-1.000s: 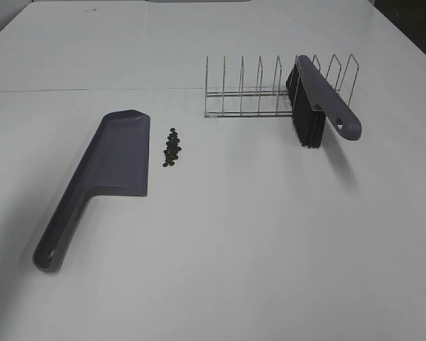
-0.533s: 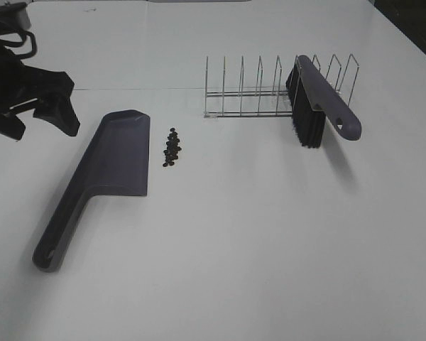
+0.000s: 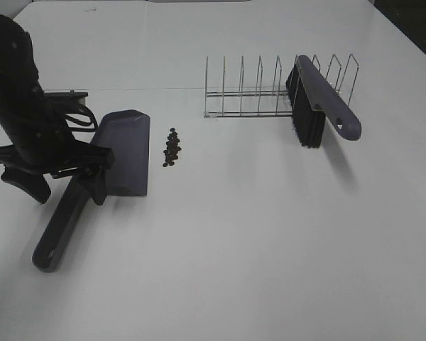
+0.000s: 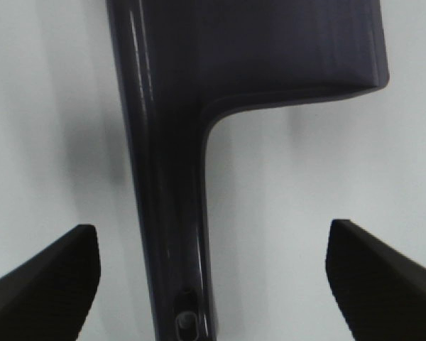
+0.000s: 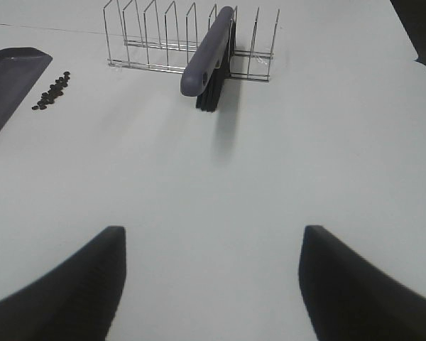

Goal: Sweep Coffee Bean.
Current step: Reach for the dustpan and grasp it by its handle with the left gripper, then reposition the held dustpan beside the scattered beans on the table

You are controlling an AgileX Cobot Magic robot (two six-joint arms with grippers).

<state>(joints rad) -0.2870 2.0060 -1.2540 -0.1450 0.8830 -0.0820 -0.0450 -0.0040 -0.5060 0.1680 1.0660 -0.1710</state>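
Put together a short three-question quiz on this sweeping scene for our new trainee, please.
1. True or false: the brush rests inside the dustpan.
2. In the high view, the coffee beans lie where? A: left of the dustpan. B: right of the dustpan. C: inside it.
3. Which part of the dustpan lines up between the left gripper's open fingers?
Key: 1 false, it stands in the wire rack; 2 B; 3 the handle.
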